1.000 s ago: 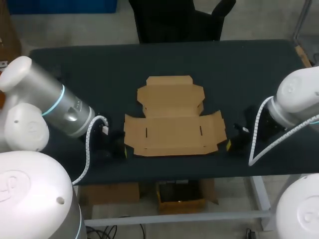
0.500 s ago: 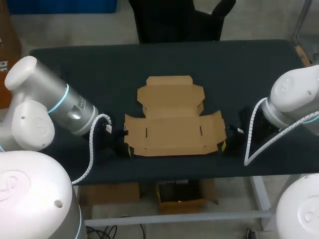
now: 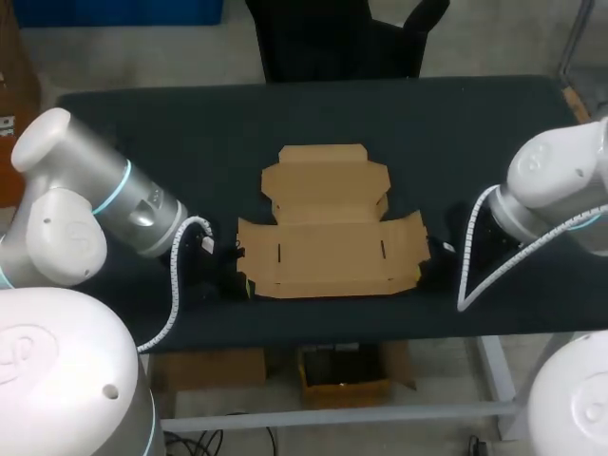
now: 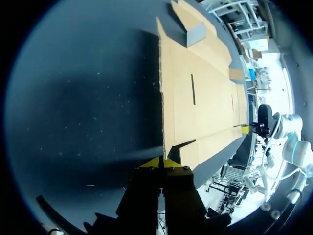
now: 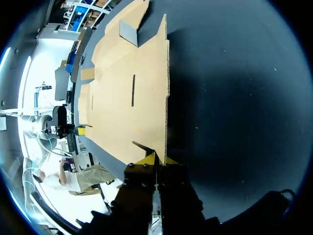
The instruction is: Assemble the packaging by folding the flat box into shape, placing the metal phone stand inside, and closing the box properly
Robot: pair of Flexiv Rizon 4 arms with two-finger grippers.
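1. While the left pincer (image 4: pixel 162 163) sits low at the front left corner of the flat box (image 3: pixel 328 237), its yellow tips are drawn narrow, almost together, right at the cardboard's edge. I cannot tell whether the corner is caught between them. If the tips ride over the edge instead of under it, they likely pin the flap to the counter (image 3: pixel 190 133) and shove the whole sheet rightward rather than lift it.
2. Lying unfolded in the middle of the counter, the box has its side flaps spread flat, and only two small flaps stand up, one on each side of the far part. Thin cardboard probably slides easily on this dark surface, so an uneven push from one side may twist it. A fold started off its crease could also buckle a panel or tear it at a slot.
3. At the front right corner, the right pincer (image 5: pixel 156 159) mirrors the left. Its tips are narrow, touching or just beside the cardboard's edge, and any hold on it is unclear. I judge timing the main danger: if one arm raises its flap before the other, the sheet may swing round or slip free.
4. No phone stand shows in any view. A skewed wall now would likely keep the stand from seating and the lid from closing.
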